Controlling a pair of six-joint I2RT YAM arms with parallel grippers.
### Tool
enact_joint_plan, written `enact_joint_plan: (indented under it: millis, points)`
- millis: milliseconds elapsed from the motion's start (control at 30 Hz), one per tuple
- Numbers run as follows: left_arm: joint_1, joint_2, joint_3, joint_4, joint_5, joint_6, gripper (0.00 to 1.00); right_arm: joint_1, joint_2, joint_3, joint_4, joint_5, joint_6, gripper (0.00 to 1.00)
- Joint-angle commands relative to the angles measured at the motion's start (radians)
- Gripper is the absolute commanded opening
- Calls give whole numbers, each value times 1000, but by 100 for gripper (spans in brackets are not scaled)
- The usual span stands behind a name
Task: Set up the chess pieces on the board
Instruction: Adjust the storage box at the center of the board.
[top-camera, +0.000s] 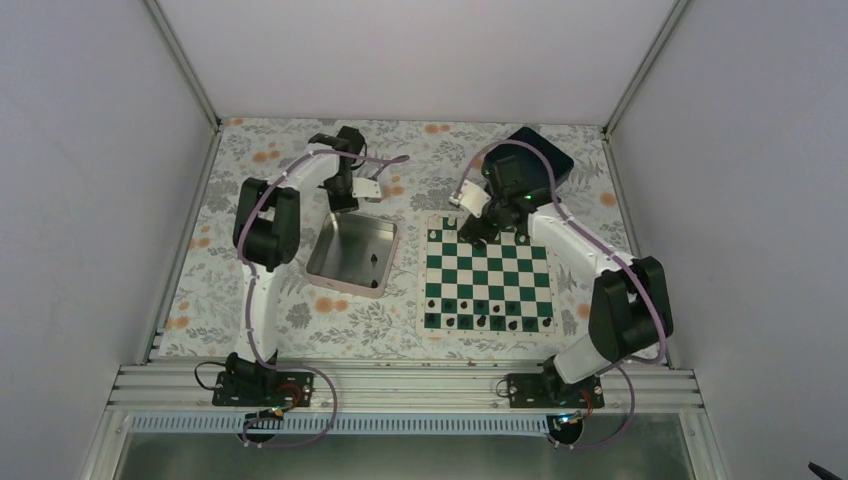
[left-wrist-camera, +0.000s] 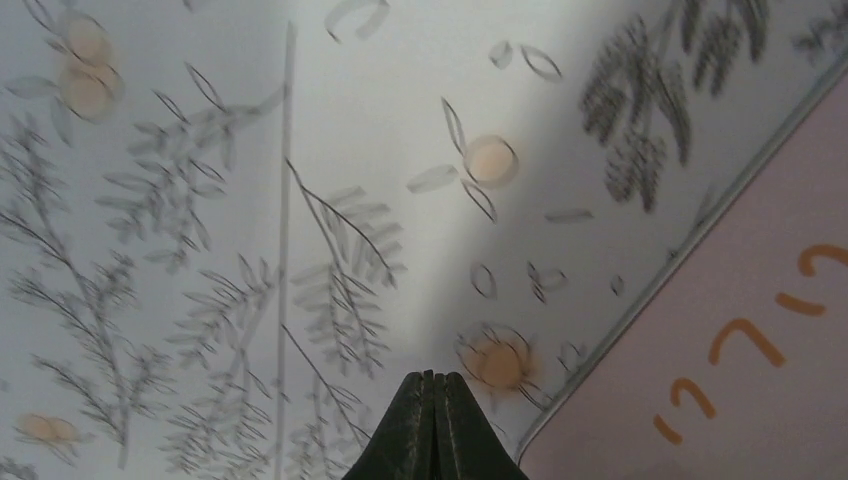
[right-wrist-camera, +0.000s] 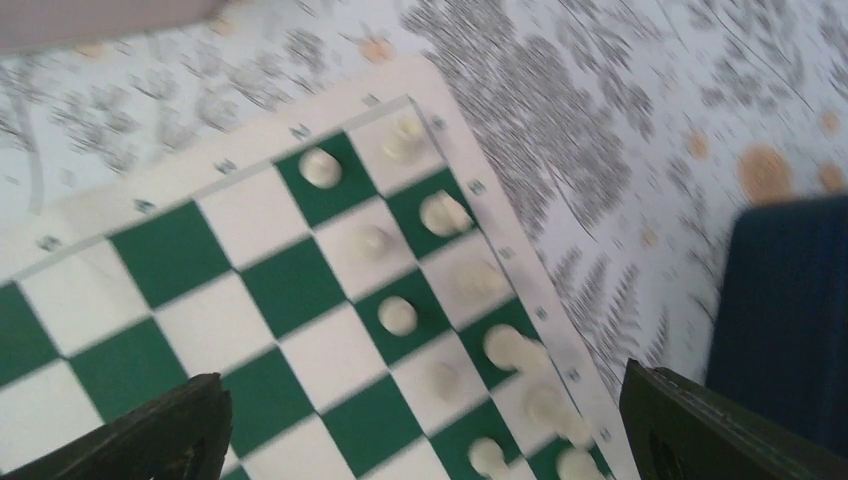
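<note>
The green and white board (top-camera: 487, 275) lies right of centre. Several tiny black chess pieces (top-camera: 482, 322) stand in its two near rows, and two more (top-camera: 375, 258) lie in the silver tin. My right gripper (top-camera: 478, 232) hangs over the board's far rows. In the right wrist view it (right-wrist-camera: 425, 440) is wide open and empty above the board (right-wrist-camera: 180, 250), over small white pieces (right-wrist-camera: 398, 315). My left gripper (top-camera: 345, 200) is at the tin's far edge. In the left wrist view it (left-wrist-camera: 435, 385) is shut on nothing above the flowered cloth.
The shiny silver tin (top-camera: 330, 262) sits left of the board; its rounded corner shows in the left wrist view (left-wrist-camera: 740, 330). A dark blue bin (top-camera: 540, 155) stands behind the board and also shows in the right wrist view (right-wrist-camera: 790, 310). Grey walls close in the table.
</note>
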Motion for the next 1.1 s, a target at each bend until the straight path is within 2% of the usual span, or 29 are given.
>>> enact_joint_plan:
  millis: [0,67,167,433,567,700,833,1067]
  points:
    - [13,-87,-68,0,-5,20,2,111,58,63,-22,-29,10,100]
    - [18,-103,-100,15,-10,22,2,168,101,99,-47,-38,22,100]
    - [27,-116,-127,24,-10,19,2,234,184,156,-69,-47,38,92]
    - [33,-154,-177,40,5,16,2,316,364,321,-115,-9,91,36]
    - [32,-161,-181,35,17,15,2,329,419,369,-134,-12,102,20]
    - [32,-170,-191,34,15,15,2,354,456,399,-142,-17,96,10]
    - [32,-181,-207,38,19,11,2,378,502,454,-169,-39,94,5]
    - [33,-209,-261,52,23,10,2,417,560,518,-195,-46,97,4]
